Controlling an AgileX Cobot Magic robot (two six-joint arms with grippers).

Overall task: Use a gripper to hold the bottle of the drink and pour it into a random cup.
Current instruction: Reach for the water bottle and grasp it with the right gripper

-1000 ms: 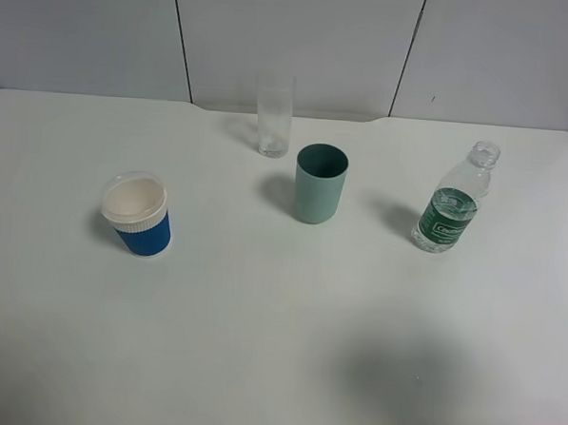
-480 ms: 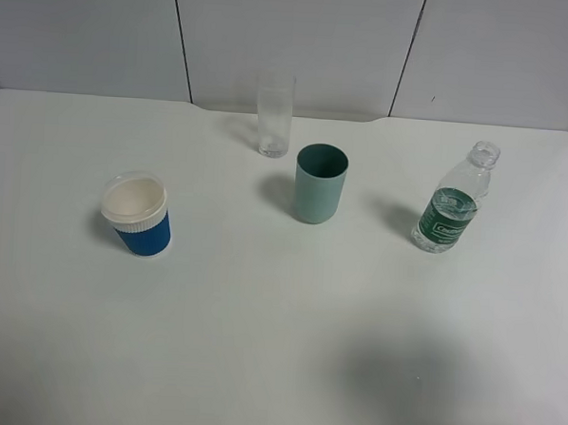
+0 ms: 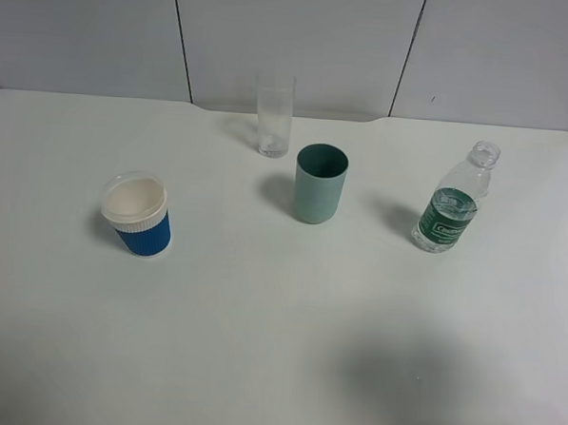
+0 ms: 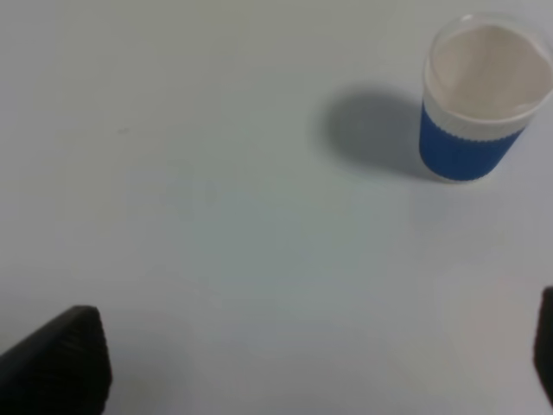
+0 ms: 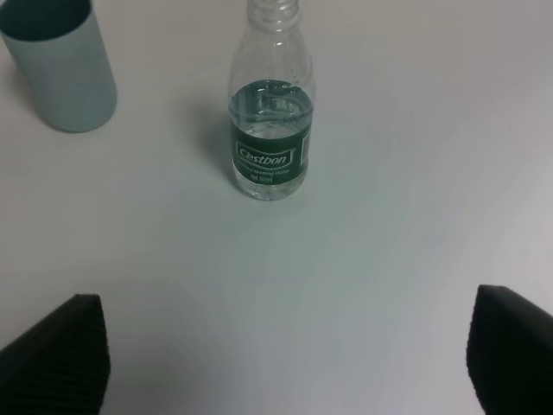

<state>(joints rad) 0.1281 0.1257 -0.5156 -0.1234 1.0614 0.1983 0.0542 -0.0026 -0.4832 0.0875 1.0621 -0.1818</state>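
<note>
The bottle of the drink (image 3: 451,204) stands upright and uncapped on the right of the white table, clear with a dark green label; the right wrist view shows the bottle (image 5: 270,130) straight ahead. The teal cup (image 3: 320,183) stands mid-table, left of the bottle, and its side shows as the cup (image 5: 56,65) in the right wrist view. My right gripper (image 5: 283,363) is open, hanging short of the bottle with nothing between its black fingertips (image 5: 52,354). My left gripper (image 4: 302,372) is open too and holds nothing. Neither gripper shows in the exterior high view.
A blue cup with a white rim (image 3: 137,214) stands at the left, also seen as the blue cup (image 4: 479,95) ahead of the left gripper. A tall clear glass (image 3: 275,115) stands behind the teal cup near the back wall. An arm's shadow darkens the table front.
</note>
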